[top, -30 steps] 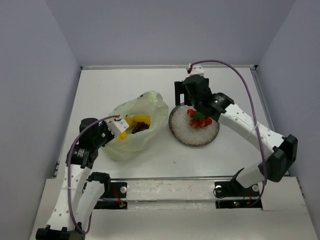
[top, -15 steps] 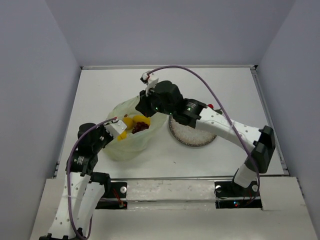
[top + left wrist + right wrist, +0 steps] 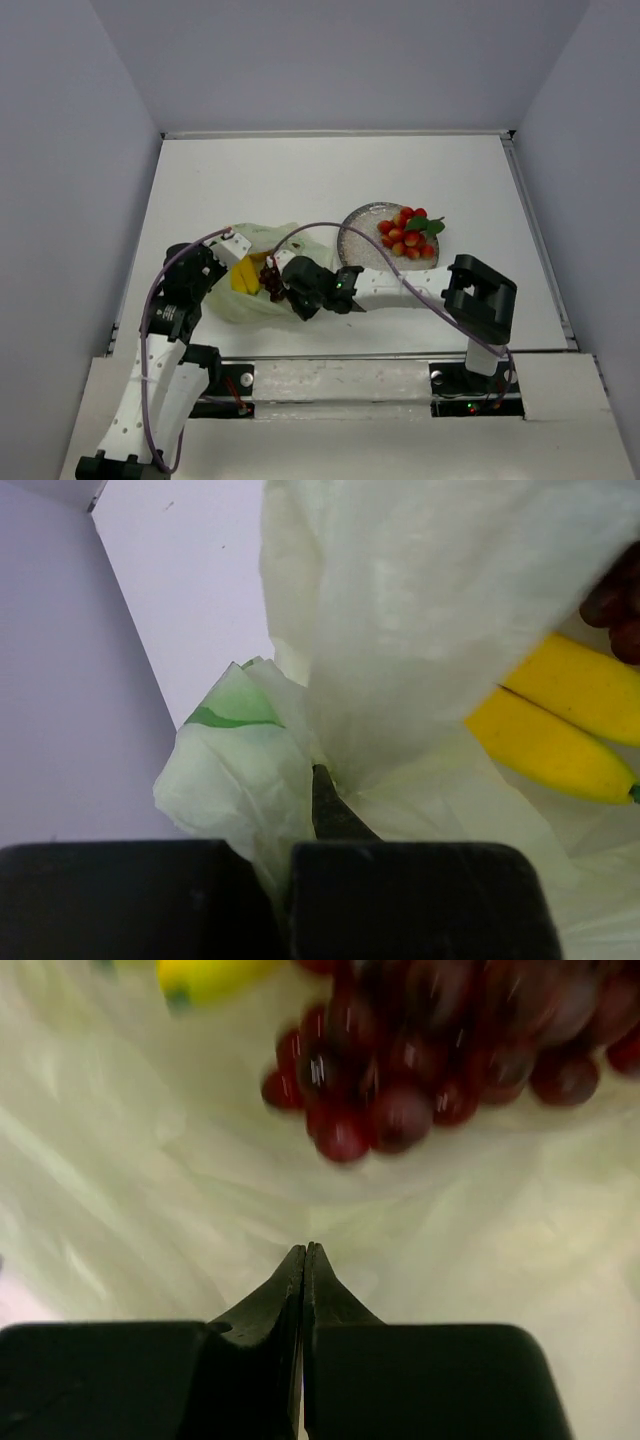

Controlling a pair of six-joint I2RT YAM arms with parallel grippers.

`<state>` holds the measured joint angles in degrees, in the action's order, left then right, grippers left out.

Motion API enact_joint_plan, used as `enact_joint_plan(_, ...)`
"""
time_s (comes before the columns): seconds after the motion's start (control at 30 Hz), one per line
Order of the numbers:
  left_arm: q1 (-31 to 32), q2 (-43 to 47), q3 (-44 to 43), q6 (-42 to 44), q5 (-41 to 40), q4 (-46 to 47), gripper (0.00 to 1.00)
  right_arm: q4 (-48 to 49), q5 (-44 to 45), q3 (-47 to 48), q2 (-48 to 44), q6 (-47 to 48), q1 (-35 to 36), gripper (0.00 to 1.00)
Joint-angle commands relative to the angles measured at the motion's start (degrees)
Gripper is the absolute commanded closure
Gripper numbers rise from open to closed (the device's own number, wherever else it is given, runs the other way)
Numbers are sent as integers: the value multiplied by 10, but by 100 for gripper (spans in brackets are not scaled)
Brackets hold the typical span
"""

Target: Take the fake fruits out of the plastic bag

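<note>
The pale yellow-green plastic bag (image 3: 270, 237) lies crumpled at the left of the table. My left gripper (image 3: 230, 264) is shut on a bunched fold of its film (image 3: 260, 780), with one finger (image 3: 328, 805) showing. Two yellow bananas (image 3: 570, 720) lie in the bag's mouth, and the dark grape bunch (image 3: 270, 273) sits just beside them. My right gripper (image 3: 279, 288) reaches into the mouth from the near right. Its jaws are pressed shut (image 3: 305, 1250) over bag film, and the blurred grapes (image 3: 400, 1070) lie a little past its tips. The red berry bunch (image 3: 406, 232) rests on the plate.
The speckled grey plate (image 3: 358, 238) stands right of the bag, with my right arm's forearm crossing in front of it. The left wall (image 3: 70, 710) is off to the left of the bag. White table stretches toward the back.
My right arm left the berry bunch on the plate, swung over the bag and dropped to its near side, and its jaws closed. The bag has sagged lower and nearer.
</note>
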<state>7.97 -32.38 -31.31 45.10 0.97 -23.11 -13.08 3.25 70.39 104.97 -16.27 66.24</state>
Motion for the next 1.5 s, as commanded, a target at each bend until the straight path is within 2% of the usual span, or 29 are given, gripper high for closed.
enact_joint_plan(0.0,3,4,14,10,-34,30,100,10,108,-43,-30,3,30,99)
enact_joint_plan(0.13,3,37,10,45,21,-3,100,5,159,0,-21,4,30,99)
enact_joint_plan(0.17,3,46,7,52,34,-10,100,-1,162,18,-15,8,30,90)
enact_joint_plan(0.23,3,67,5,64,68,-22,94,-8,158,75,2,23,30,81)
enact_joint_plan(0.27,3,76,5,66,78,-24,94,-15,161,108,9,25,30,70)
enact_joint_plan(0.33,3,78,5,67,81,-25,93,-19,168,133,15,19,30,56)
enact_joint_plan(0.37,3,76,5,66,81,-24,93,-22,163,142,18,6,22,42)
enact_joint_plan(0.5,3,65,3,55,83,-24,93,-46,150,181,55,-46,-18,33)
enact_joint_plan(0.57,3,61,-1,48,85,-25,93,-65,170,209,88,-47,-23,26)
enact_joint_plan(0.67,3,58,-6,43,90,-23,93,-72,158,236,123,-42,-23,22)
enact_joint_plan(0.83,3,57,-9,36,87,-23,93,-80,154,258,162,-39,-23,21)
enact_joint_plan(1.03,3,57,-8,30,86,-22,93,-88,175,225,158,-35,-23,22)
enact_joint_plan(1.07,3,56,-7,30,86,-22,93,-90,175,222,160,-35,-23,21)
enact_joint_plan(1.13,3,53,-6,31,85,-19,93,-101,161,220,175,-35,-23,10)
enact_joint_plan(1.27,2,49,-11,32,82,-15,93,-132,164,242,216,-33,-23,9)
enact_joint_plan(1.33,3,47,-15,31,76,-11,94,-147,167,254,228,-31,-23,18)
enact_joint_plan(1.37,3,48,-15,30,76,-10,94,-156,169,262,233,-30,-23,33)
enact_joint_plan(1.47,2,50,-14,27,69,-6,94,-160,169,270,226,-29,-23,54)
